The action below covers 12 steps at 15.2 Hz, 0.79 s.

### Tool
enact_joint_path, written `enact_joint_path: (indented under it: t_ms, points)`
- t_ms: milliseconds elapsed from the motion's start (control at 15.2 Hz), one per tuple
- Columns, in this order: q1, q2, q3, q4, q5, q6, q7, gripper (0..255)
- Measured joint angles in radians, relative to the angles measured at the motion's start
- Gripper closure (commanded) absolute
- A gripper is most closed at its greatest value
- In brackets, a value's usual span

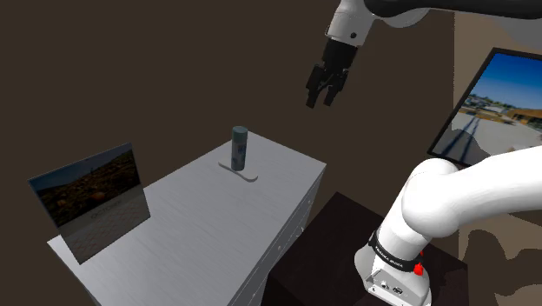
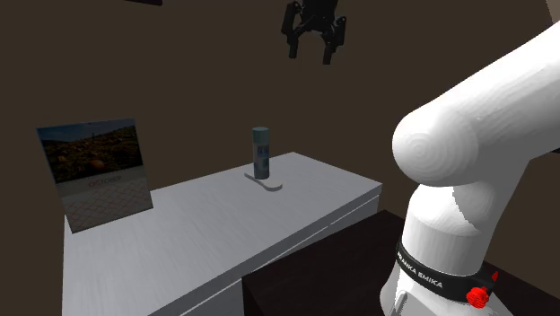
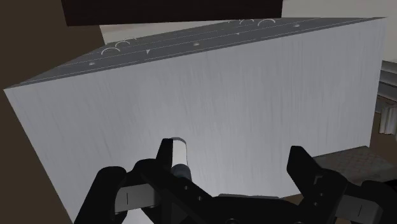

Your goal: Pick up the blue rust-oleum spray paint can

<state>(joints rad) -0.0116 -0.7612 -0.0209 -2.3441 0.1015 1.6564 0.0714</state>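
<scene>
Black gripper (image 1: 320, 101) hangs wide open, empty; centre it above the upright grey-blue can (image 1: 240, 146), descend vertically, then close.

framed picture (image 1: 91, 202) on grey table (image 1: 226, 228)

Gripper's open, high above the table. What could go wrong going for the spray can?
1. The spray can is tall, narrow and upright. The wrist view shows it off to one side of the open gripper, not centred, so a straight descent may clip and topple it.
2. A flat white piece lies at its base, and a low approach might catch it.
</scene>
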Motion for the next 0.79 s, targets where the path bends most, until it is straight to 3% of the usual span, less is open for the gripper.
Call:
enact_joint_path:
  t_ms: [198,792]
  points:
    - [-0.002,0.041,0.004,0.005,-0.002,0.033,0.003,0]
    - [-0.013,0.361,0.029,0.113,-0.02,0.22,0.041,0]
